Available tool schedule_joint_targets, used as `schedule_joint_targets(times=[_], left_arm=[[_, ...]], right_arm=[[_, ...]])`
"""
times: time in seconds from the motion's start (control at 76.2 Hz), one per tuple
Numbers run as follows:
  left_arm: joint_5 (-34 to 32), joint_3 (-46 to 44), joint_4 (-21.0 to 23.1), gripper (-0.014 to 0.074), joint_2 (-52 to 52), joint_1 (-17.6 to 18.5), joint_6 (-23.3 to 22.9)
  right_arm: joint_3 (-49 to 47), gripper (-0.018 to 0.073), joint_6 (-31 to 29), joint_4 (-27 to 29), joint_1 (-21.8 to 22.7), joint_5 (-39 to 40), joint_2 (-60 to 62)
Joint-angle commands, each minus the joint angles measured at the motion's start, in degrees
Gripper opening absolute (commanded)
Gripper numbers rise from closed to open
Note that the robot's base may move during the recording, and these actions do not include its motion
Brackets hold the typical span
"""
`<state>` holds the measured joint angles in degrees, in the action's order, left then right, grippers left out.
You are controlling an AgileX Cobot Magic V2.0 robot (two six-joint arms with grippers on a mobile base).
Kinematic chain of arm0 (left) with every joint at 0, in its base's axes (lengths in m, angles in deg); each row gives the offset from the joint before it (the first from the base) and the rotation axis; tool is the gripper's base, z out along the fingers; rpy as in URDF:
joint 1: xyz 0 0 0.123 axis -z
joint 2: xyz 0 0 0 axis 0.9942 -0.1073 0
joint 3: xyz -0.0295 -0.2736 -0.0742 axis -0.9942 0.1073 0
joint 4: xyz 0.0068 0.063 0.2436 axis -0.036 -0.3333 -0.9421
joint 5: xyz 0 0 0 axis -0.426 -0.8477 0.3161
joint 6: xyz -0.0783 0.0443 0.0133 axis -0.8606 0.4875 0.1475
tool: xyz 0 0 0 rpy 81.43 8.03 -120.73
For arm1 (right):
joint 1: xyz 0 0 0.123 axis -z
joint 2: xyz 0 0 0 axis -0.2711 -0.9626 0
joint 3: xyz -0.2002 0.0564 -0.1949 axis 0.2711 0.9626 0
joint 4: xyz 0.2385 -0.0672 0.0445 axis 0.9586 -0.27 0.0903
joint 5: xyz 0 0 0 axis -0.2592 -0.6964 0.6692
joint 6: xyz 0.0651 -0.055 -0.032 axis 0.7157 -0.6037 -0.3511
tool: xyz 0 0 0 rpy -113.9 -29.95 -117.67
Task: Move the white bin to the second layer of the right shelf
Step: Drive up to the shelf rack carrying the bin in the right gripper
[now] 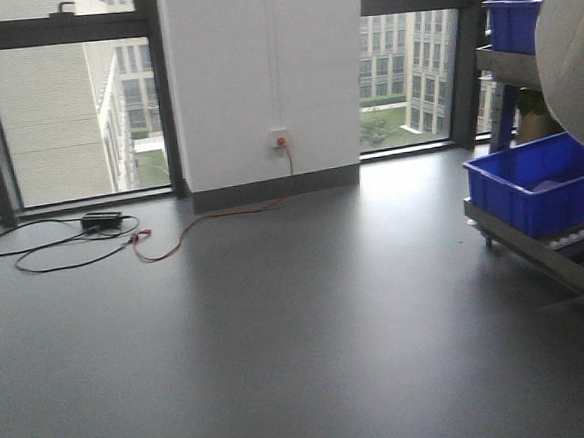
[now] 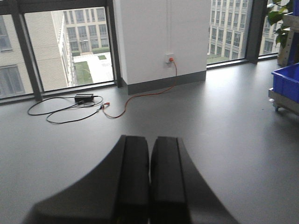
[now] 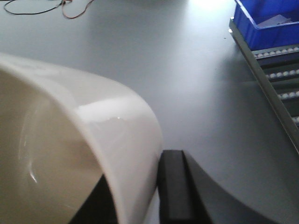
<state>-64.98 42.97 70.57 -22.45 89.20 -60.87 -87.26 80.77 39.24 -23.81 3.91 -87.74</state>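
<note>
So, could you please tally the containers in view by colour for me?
Blue crates: 2 (upper, lower)
White bin: 1
Total: 3

L hand (image 2: 150, 144) fingers together, empty | grey floor (image 2: 224, 121) | blk adapter+cable (image 2: 84, 98) far L | blue crate (image 2: 287, 81) R edge
</note>
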Motion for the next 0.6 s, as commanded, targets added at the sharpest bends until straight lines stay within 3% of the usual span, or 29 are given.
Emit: schedule_joint_targets(times=[0.0, 0.591], left_arm=[[-4.89, 2.11, 0.0, 0.0085, 0.91, 0.26, -0.18], [-4.89, 2.11, 0.0, 0.0085, 0.91, 0.26, -0.18]], right_arm=[[-1.86, 0.0055, 0.07, -0.17, 0.32, 5.22, -0.13], [-1.86, 0.0055, 0.07, -0.17, 0.32, 5.17, -0.13]])
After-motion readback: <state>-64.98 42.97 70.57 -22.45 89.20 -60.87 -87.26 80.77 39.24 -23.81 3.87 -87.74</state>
